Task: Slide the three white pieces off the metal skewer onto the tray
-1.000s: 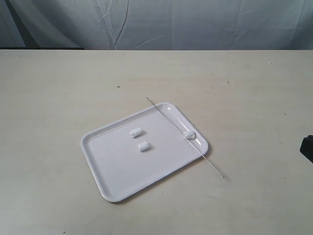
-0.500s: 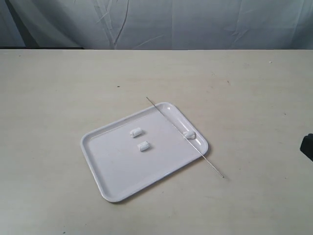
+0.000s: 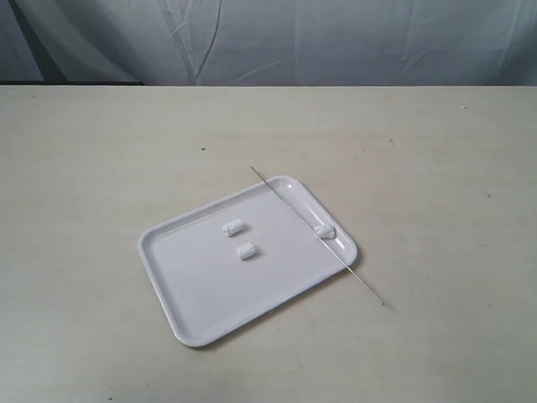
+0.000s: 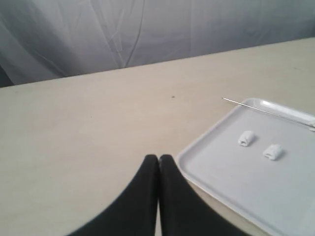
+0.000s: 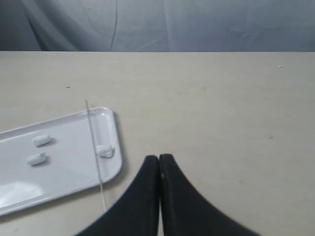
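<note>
The white tray (image 3: 201, 294) lies on the table. Two white pieces (image 3: 232, 227) (image 3: 245, 251) rest loose on its middle. A third white piece (image 3: 324, 229) sits by the tray's right rim, against the metal skewer (image 3: 357, 279); whether it is threaded on it I cannot tell. The skewer lies slanted across the tray's right side, both ends past the rim. Neither gripper shows in the exterior view. My left gripper (image 4: 158, 157) is shut and empty, off a tray corner (image 4: 184, 153). My right gripper (image 5: 158, 157) is shut and empty, beside the tray (image 5: 110, 169) and skewer (image 5: 98, 172).
A wrinkled grey-blue cloth (image 3: 277, 38) hangs behind the table's far edge. The pale table top (image 3: 436, 168) stretches around the tray, with a few small dark specks (image 3: 203, 149) on it.
The dark part of the right arm at the exterior view's right edge has drawn out of the frame. The tray, the pieces and the skewer have not moved.
</note>
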